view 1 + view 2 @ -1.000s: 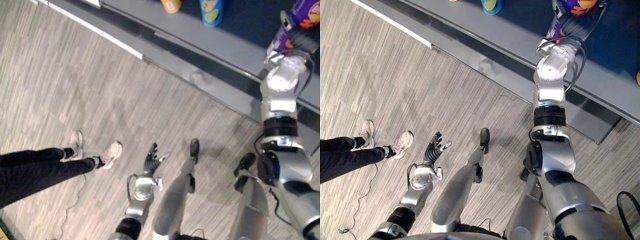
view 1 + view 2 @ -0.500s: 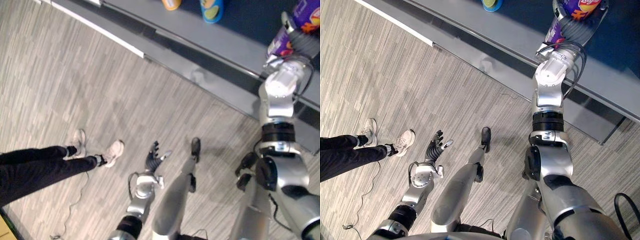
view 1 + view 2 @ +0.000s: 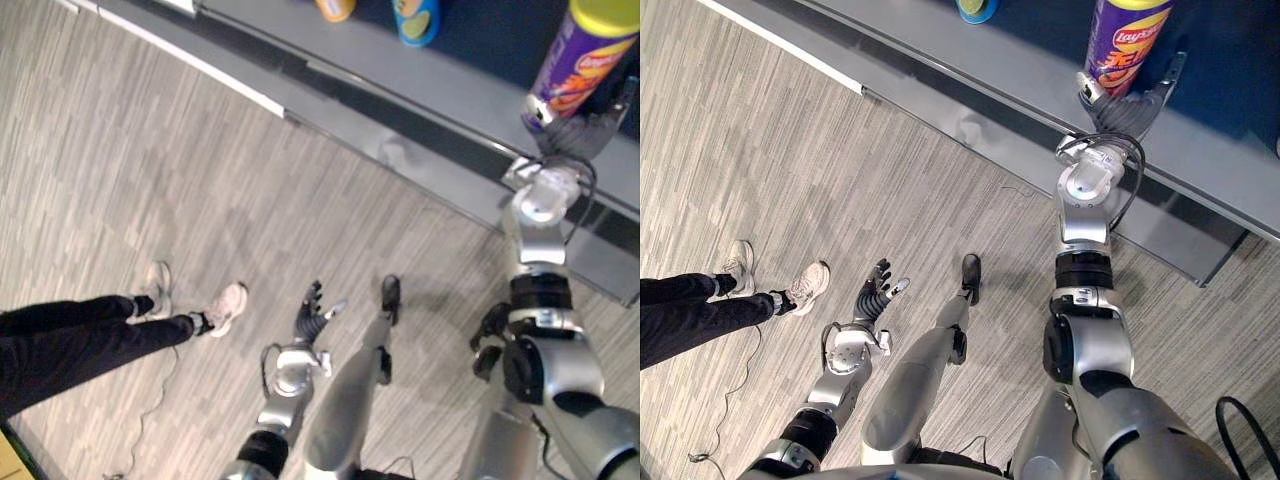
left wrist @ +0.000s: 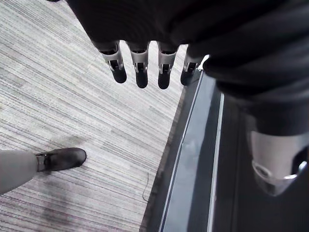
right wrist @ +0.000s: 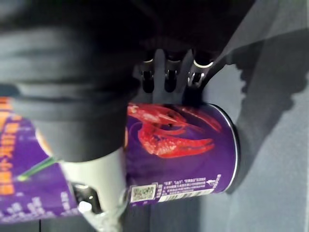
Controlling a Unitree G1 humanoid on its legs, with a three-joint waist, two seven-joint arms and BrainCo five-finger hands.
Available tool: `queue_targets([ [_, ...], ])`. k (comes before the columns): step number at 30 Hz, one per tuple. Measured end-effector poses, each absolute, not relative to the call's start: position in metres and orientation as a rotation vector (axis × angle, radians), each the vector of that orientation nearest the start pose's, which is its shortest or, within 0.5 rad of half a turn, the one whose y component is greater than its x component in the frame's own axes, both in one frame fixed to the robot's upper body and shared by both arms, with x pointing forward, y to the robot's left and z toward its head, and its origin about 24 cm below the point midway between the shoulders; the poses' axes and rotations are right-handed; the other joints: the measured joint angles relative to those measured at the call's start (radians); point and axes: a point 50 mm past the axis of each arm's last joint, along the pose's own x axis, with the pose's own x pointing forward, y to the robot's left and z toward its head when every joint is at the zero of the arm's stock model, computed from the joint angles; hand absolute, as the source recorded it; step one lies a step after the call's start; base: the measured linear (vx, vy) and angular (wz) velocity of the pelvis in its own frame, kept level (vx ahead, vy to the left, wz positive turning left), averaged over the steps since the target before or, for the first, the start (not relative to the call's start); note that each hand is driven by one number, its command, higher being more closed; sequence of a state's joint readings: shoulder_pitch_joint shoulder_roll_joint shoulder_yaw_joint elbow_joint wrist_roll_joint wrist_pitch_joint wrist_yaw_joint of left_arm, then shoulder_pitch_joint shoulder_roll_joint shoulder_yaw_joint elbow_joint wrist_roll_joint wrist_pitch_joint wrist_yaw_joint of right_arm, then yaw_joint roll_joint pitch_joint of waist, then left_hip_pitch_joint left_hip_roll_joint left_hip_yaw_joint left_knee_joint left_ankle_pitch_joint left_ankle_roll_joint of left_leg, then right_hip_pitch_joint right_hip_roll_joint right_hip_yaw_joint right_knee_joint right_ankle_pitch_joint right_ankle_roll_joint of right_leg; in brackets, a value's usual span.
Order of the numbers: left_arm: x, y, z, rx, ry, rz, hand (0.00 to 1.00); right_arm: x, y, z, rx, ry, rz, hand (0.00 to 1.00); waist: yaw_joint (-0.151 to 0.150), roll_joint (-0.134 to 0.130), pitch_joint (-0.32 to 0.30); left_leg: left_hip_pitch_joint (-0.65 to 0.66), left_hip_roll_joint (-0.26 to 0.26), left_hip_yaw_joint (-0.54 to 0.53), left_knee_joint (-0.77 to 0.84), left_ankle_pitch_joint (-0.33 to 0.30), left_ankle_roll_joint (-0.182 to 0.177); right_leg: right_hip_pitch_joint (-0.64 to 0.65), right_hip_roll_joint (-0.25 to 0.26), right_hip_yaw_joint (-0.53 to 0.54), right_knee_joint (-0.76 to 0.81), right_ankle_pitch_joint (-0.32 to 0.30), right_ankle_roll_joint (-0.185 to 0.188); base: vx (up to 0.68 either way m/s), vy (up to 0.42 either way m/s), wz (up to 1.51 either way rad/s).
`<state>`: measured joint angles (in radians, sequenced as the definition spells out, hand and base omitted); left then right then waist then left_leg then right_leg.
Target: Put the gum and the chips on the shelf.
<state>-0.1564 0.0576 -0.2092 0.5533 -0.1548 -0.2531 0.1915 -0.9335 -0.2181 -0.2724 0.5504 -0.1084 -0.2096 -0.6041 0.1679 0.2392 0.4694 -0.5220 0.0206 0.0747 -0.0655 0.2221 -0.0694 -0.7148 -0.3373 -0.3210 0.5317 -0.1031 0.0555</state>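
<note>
Right eye view: the chips can [image 3: 1127, 40] stands upright on the grey shelf [image 3: 1030, 62] at 1 o'clock. The right hand [image 3: 1128, 107] is at the can's base, fingers straight and spread, thumb out to one side. The left hand [image 3: 312, 318] hangs at 8 o'clock over the floor [image 3: 150, 170], fingers straight and slightly apart. A person's shoes [image 3: 222, 305] are at 8 o'clock.

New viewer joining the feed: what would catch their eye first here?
The purple chips can stands upright on the grey shelf, with the right robot hand open at its base. A person's legs in black trousers stretch across the floor at left, near the left robot hand.
</note>
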Motion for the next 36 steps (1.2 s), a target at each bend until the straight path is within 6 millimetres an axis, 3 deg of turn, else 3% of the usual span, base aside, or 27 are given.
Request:
queue_targets([
  [7,0.263,0.123,-0.025,-0.02,0.175,0.004,0.0,0.369,-0.215,0.231,-0.002,-0.598,-0.679,0.0,-0.002,-0.001,0.0,0.012,0.008,0.008,0.004,0.0,0.0,0.014,0.008,0.001,-0.003,0.0,-0.001,-0.02,-0.035,-0.02],
  [10,0.261,0.122,-0.03,-0.017,0.199,-0.006,0.0,0.37,-0.216,0.212,-0.012,-0.537,-0.676,0.0,-0.005,-0.004,-0.001,0.042,0.016,0.013,0.007,-0.006,-0.001,0.052,0.018,0.002,-0.019,0.002,0.0,-0.01,-0.04,-0.08],
  [16,0.246,0.135,-0.074,0.07,0.464,0.02,0.0,0.372,-0.198,0.155,-0.023,-0.352,-0.578,0.0,-0.033,-0.044,-0.012,0.103,0.054,0.044,0.038,-0.045,-0.01,0.143,0.066,0.003,-0.094,0.011,0.002,0.02,-0.048,-0.19],
  [22,0.227,0.16,-0.103,0.072,0.662,0.111,0.0,0.352,-0.17,0.074,-0.093,-0.104,-0.389,0.0,-0.091,-0.124,-0.014,0.22,0.092,0.068,0.087,-0.106,-0.024,0.297,0.117,0.016,-0.168,0.024,-0.001,0.07,-0.037,-0.21],
  [27,0.212,0.178,-0.114,0.115,0.744,0.157,0.0,0.313,-0.152,0.008,-0.145,0.115,-0.219,0.0,-0.127,-0.173,-0.023,0.322,0.118,0.12,0.107,-0.154,-0.028,0.403,0.158,0.058,-0.235,0.032,0.007,0.07,0.003,-0.35],
  [28,0.203,0.186,-0.12,0.133,0.784,0.182,0.0,0.295,-0.149,-0.014,-0.16,0.19,-0.169,0.0,-0.138,-0.192,-0.045,0.348,0.126,0.14,0.103,-0.163,-0.033,0.424,0.17,0.072,-0.257,0.037,0.012,0.12,0.019,-0.39],
  [30,0.19,0.195,-0.127,0.153,0.83,0.206,0.0,0.271,-0.147,-0.037,-0.167,0.269,-0.107,0.0,-0.142,-0.222,-0.09,0.374,0.139,0.18,0.096,-0.175,-0.036,0.442,0.194,0.102,-0.295,0.058,0.008,0.12,0.007,-0.55],
  [34,0.167,0.2,-0.137,0.164,0.902,0.226,0.0,0.228,-0.15,-0.068,-0.165,0.394,-0.041,0.0,-0.167,-0.249,-0.174,0.444,0.142,0.218,0.039,-0.175,-0.037,0.496,0.214,0.123,-0.36,0.074,0.014,0.13,0.017,-0.31],
  [36,0.153,0.202,-0.143,0.171,0.938,0.239,0.0,0.194,-0.155,-0.091,-0.163,0.498,-0.008,0.0,-0.176,-0.257,-0.221,0.497,0.14,0.235,0.008,-0.178,-0.042,0.538,0.22,0.134,-0.384,0.075,0.016,0.12,0.036,-0.17],
])
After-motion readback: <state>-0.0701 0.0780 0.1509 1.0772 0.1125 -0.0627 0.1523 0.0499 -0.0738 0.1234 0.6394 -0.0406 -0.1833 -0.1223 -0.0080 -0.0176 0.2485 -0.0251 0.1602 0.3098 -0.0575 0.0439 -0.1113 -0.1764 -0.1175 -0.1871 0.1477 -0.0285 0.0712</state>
